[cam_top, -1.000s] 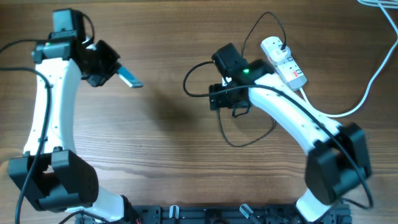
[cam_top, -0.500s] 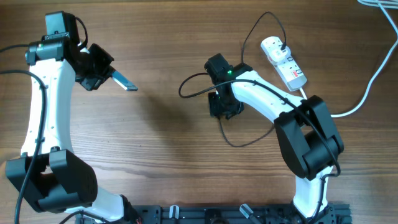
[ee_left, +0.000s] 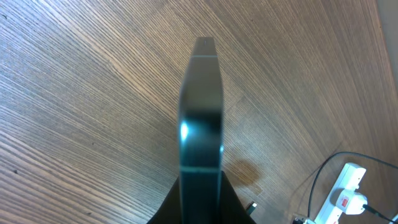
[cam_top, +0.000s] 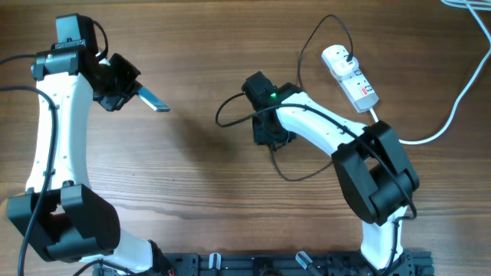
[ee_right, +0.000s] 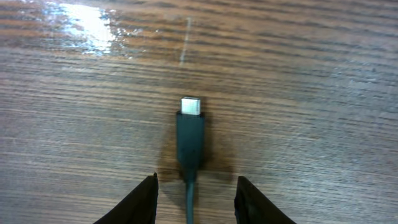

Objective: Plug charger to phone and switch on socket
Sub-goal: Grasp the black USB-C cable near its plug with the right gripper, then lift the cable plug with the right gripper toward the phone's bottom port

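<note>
Probably a robotics lab bench: a bare wood-grain counter [cam_top: 192,192], a white left arm [cam_top: 55,130] and right arm [cam_top: 318,126] mounted at its lower edge, a power strip [cam_top: 350,75] upper right.

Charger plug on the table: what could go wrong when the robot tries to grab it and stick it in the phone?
1. The charger plug lies flat between the right gripper's open fingers; closing off-centre could twist it.
2. The left gripper holds the phone by one end above the table; pushing the plug in might lever it loose.
3. The black cable loops by the right arm and could snag.
</note>
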### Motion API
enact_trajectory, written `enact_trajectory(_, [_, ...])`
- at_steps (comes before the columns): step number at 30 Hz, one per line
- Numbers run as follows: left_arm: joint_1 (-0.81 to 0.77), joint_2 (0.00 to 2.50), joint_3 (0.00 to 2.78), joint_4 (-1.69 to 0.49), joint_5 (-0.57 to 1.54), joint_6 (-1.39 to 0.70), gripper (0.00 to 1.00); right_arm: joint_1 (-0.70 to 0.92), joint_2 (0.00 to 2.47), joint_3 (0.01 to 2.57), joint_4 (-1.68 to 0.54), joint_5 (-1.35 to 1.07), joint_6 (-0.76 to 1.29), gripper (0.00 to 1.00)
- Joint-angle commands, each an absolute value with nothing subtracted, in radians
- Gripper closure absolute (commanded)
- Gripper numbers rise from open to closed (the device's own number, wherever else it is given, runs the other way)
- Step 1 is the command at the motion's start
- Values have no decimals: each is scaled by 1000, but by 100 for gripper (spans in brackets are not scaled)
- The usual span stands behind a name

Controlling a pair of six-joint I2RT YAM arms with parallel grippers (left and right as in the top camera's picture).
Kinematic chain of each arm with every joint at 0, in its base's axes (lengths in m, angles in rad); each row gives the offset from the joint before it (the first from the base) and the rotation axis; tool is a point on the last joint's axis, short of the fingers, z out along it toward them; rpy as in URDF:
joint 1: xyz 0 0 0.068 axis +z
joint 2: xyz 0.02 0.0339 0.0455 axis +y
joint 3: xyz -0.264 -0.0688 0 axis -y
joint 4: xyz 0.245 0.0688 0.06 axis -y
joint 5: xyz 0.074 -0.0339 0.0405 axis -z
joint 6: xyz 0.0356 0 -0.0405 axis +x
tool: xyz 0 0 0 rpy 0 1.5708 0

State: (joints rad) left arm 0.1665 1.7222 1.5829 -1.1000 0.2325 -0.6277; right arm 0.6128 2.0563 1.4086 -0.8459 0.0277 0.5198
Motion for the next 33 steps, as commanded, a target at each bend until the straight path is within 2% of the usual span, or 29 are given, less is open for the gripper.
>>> enact_trajectory(1, [170, 1717, 1586, -1097, 235, -636, 96, 612, 2085, 1400, -838, 65, 553, 59])
enact_trajectory(7, [170, 1717, 1586, -1097, 234, -636, 96, 612, 2119, 1400, -826, 52, 542, 57])
enact_trajectory(10, [170, 1717, 1586, -1097, 234, -636, 96, 612, 2119, 1400, -824, 52, 542, 69])
enact_trajectory(13, [170, 1717, 1586, -1097, 235, -636, 96, 612, 2119, 1400, -823, 52, 542, 75])
enact_trajectory(17, [170, 1717, 1586, -1097, 235, -636, 96, 612, 2119, 1400, -823, 52, 542, 79])
enact_trajectory(19, [170, 1717, 1586, -1097, 235, -637, 96, 612, 2119, 1400, -823, 52, 542, 84])
enact_trajectory(22, [170, 1717, 1586, -1097, 235, -637, 96, 612, 2119, 1400, -822, 52, 543, 85])
enact_trajectory(27, [170, 1717, 1586, -1097, 235, -637, 96, 612, 2119, 1400, -819, 52, 543, 95])
enact_trajectory(33, [170, 1717, 1586, -1087, 261, -636, 96, 612, 2115, 1410, -824, 52, 542, 96])
